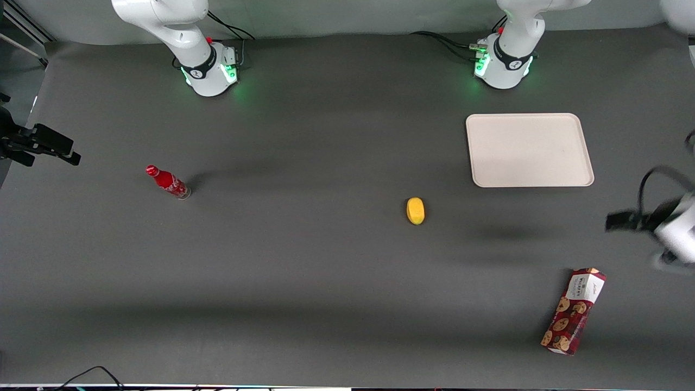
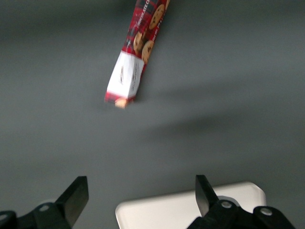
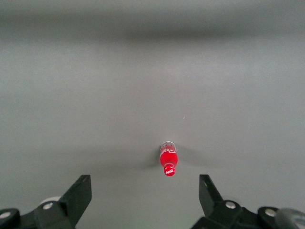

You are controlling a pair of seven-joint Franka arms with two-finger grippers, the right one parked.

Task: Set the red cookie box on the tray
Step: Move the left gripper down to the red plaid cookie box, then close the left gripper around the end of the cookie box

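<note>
A: Dark red carton first. We locate the red cookie box (image 1: 573, 311) lying flat on the grey table (image 1: 326, 271), at the working arm's end and close to the front camera. Its white label panel faces away from that camera; the cookie-printed end points toward it.

B: Confirmed. In the left wrist view we see the same red cookie box (image 2: 135, 57) with the white panel at the end nearest the end effector, and bare table between the two.

A: End effector status?

B: We read the end effector (image 2: 140, 195) as spread wide, with nothing between its fingers (image 2: 76, 195). In the front view the end effector (image 1: 624, 221) hangs above the table at the working arm's edge, blurred, between box and tray in depth and clear of both.

A: Tray position?

B: The tray (image 1: 529, 150) is cream-white with rounded corners and a low rim. It sits flat near the working arm's base, farther from the front camera than the box and well apart from it. Nothing lies on it. A corner of the tray (image 2: 190, 210) shows between the fingers in the left wrist view.

A: Other items?

B: We note a yellow object (image 1: 415, 210) near the table's middle, and a small red bottle (image 1: 168, 182) toward the parked arm's end.
</note>
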